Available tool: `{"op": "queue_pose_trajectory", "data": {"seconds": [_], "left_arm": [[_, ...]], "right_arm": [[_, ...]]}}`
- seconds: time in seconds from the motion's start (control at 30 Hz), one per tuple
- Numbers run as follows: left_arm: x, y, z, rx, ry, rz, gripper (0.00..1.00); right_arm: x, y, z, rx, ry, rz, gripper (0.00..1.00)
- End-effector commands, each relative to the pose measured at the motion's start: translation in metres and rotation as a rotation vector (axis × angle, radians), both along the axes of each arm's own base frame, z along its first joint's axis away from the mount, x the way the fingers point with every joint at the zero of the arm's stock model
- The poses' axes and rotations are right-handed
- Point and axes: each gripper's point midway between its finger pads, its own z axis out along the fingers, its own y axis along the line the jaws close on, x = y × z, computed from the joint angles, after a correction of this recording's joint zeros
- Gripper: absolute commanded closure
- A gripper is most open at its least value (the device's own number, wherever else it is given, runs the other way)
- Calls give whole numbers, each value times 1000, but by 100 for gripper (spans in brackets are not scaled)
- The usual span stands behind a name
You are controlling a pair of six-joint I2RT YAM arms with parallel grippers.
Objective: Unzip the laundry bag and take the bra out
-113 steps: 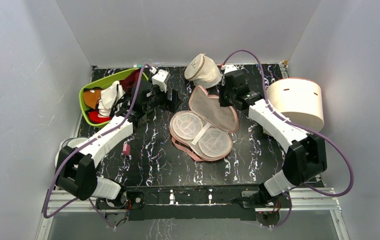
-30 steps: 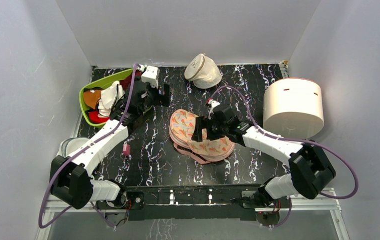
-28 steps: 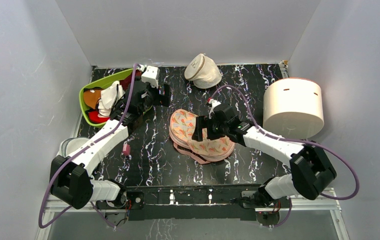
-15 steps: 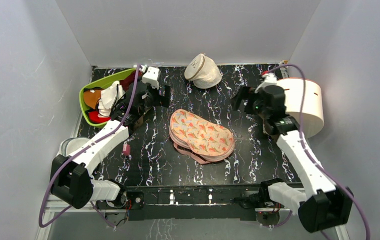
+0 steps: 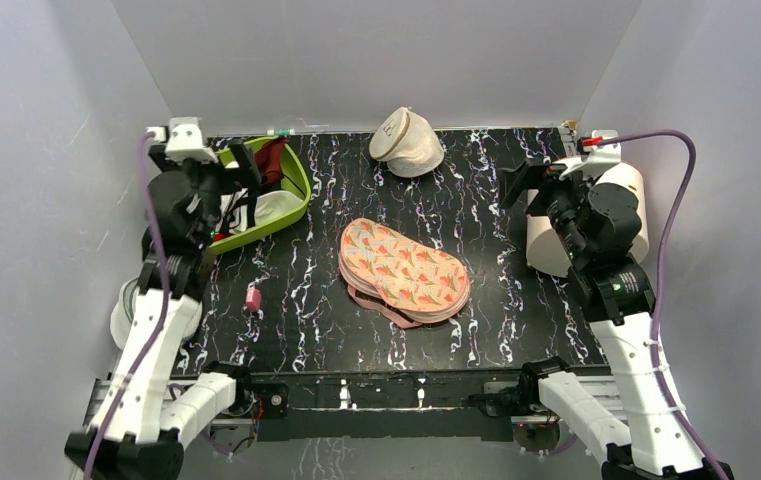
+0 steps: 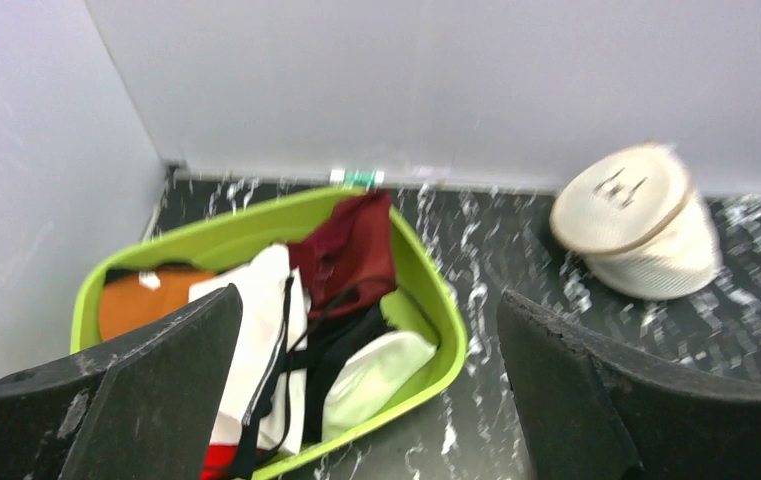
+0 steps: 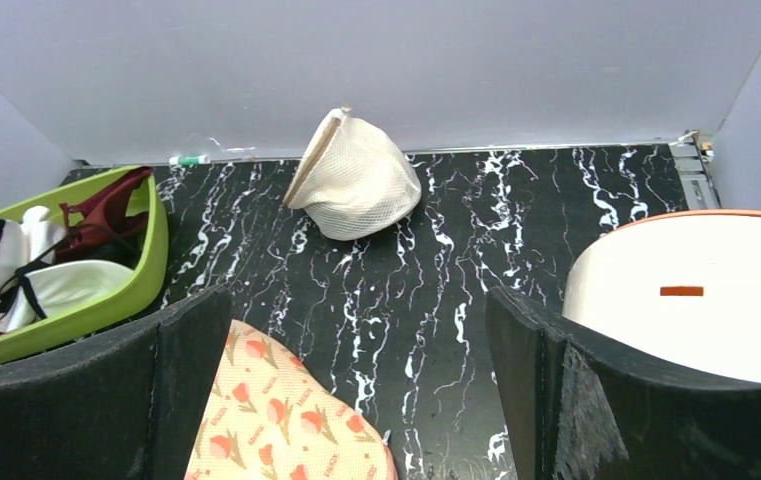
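The peach-pink kidney-shaped laundry bag with small red-orange and green motifs (image 5: 404,270) lies flat at the middle of the black white-veined table (image 5: 306,330), printed side up and its two halves folded together. A pink strap loops out from under its 7 o'clock edge. Whether the zip is drawn cannot be told. Neither gripper touches it.

The white padded-cup bra with thin black straps (image 6: 371,370) lies in the lime-green plastic basket (image 5: 301,185) at 10 o'clock from the bag, among a dark red garment (image 6: 351,245), an orange cloth (image 6: 141,300) and other white fabric.

The left gripper (image 5: 241,165) hangs above the basket's near rim, at 10 o'clock from the bag. Its two black fingers (image 6: 146,390) are spread wide and hold nothing, and the basket shows between them in the wrist view.

The right gripper (image 5: 518,185) is raised at 2 o'clock from the bag, in front of the white cylindrical container with an orange rim (image 7: 696,300). Its fingers (image 7: 556,390) are likewise spread wide and empty. One lobe of the bag sits at the bottom of its wrist view.

A cream domed mesh pouch with a round label (image 5: 408,140) rests tilted against the back wall at 12 o'clock. A small pink object (image 5: 253,298) lies on the table at 9 o'clock, well apart from the bag.
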Motion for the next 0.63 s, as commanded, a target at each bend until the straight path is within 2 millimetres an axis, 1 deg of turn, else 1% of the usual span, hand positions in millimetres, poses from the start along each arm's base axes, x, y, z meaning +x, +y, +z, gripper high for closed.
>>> {"op": "queue_pose_trajectory", "data": {"seconds": [0.0,0.1,0.17,0.27,0.37,0.47,0.5,0.6], "left_arm": [[-47,-3,63,-4,-185,-60,2],[-75,-2,84,6,-287,-82,2],[-88,0,93,15,-339,-82,2],[-100,-1,99,16,-397,-99,2],[-104,-12,99,13,-406,-159,2],[-103,-20,96,13,-399,-202,2],[-103,-22,95,16,-396,-210,2],[-103,-22,94,28,-392,-209,2]], "right_arm": [[-5,-12,35,-13,-81,-69,2],[-8,-17,47,1,-107,-94,2],[-9,-15,49,1,-117,-87,2],[-9,-11,46,0,-114,-66,2],[-10,-12,46,0,-113,-70,2],[-14,-14,50,0,-128,-78,2],[-14,-13,49,-9,-136,-67,2],[-10,-17,39,-14,-98,-97,2]]}}
